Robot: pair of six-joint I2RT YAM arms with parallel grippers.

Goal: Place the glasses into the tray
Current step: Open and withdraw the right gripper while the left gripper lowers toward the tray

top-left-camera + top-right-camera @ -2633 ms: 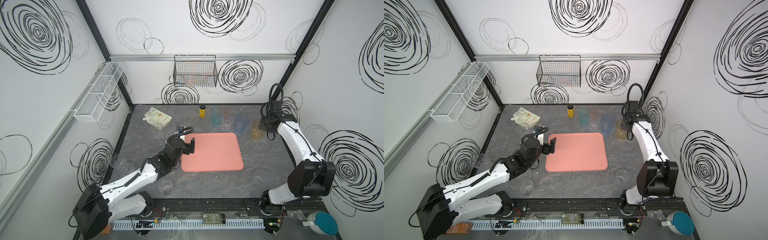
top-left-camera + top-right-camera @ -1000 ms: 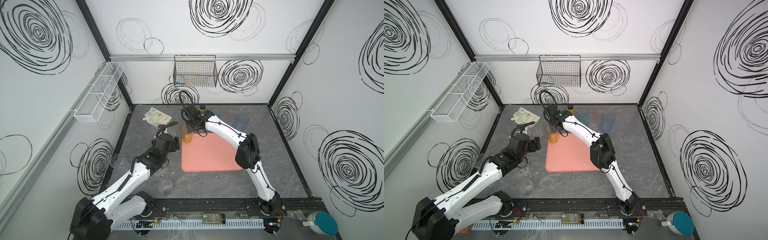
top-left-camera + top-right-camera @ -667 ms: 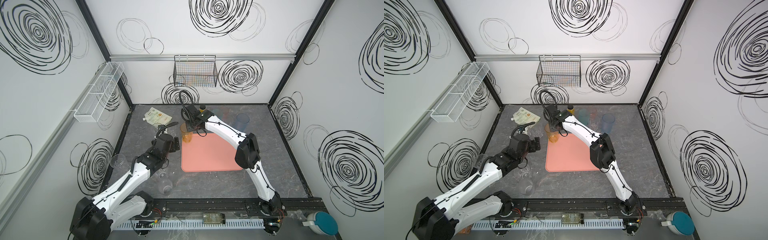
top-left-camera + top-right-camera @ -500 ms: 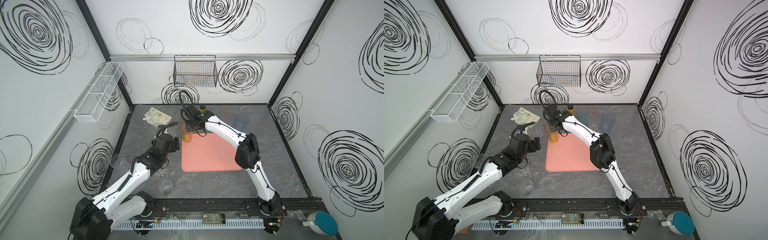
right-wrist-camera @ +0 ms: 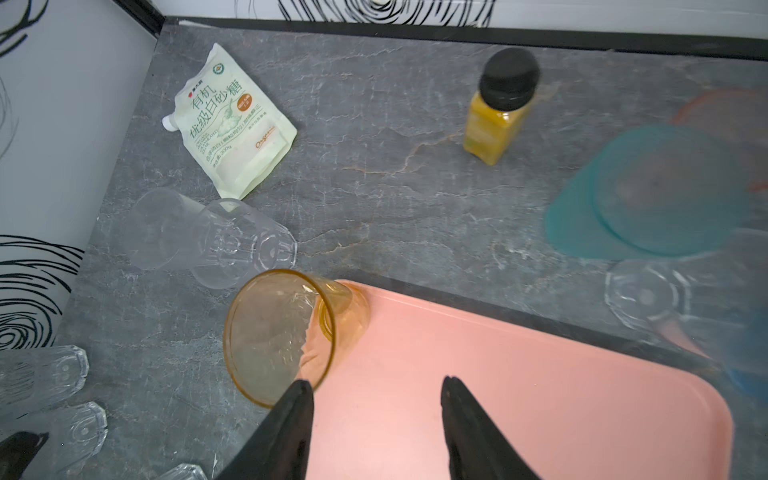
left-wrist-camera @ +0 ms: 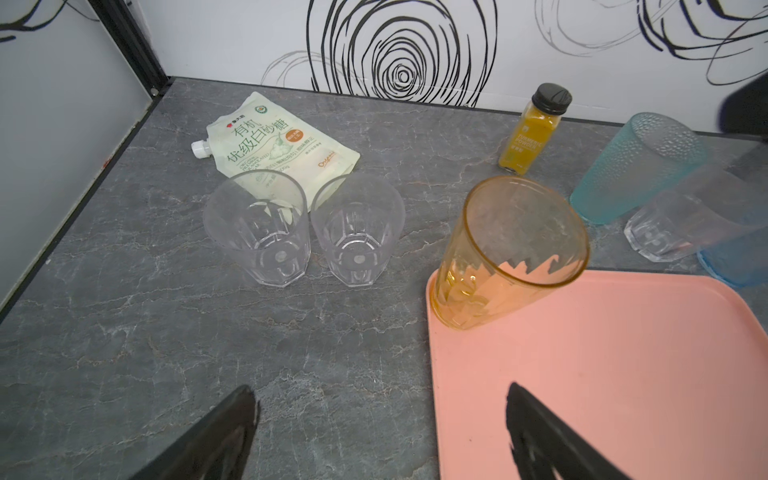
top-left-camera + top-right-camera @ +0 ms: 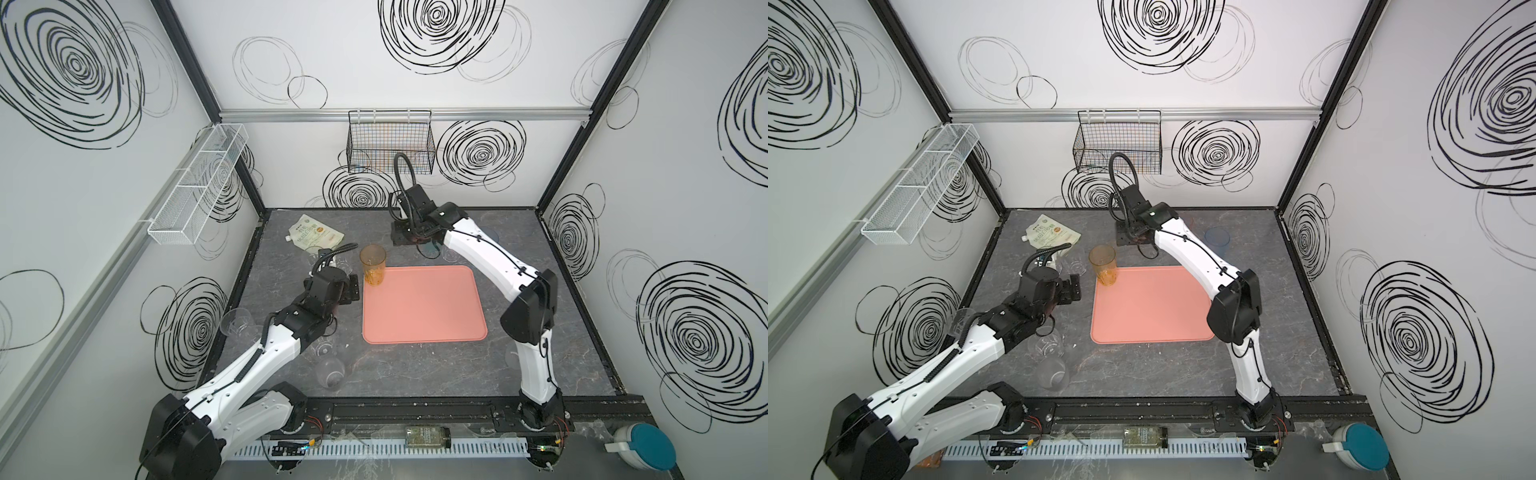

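Holding orange glass (seemingly empty): tray.

Near the back left corner of your grey marbled table, a pale spouted pouch lies flat. The left wrist view shows you a yellow bottle with a black cap standing upright by the back wall. A black wire basket hangs on the back wall, a white mesh basket on the left wall. Past the table's front edge, a small jar lies on its side; a teal-lidded white container sits at the right.
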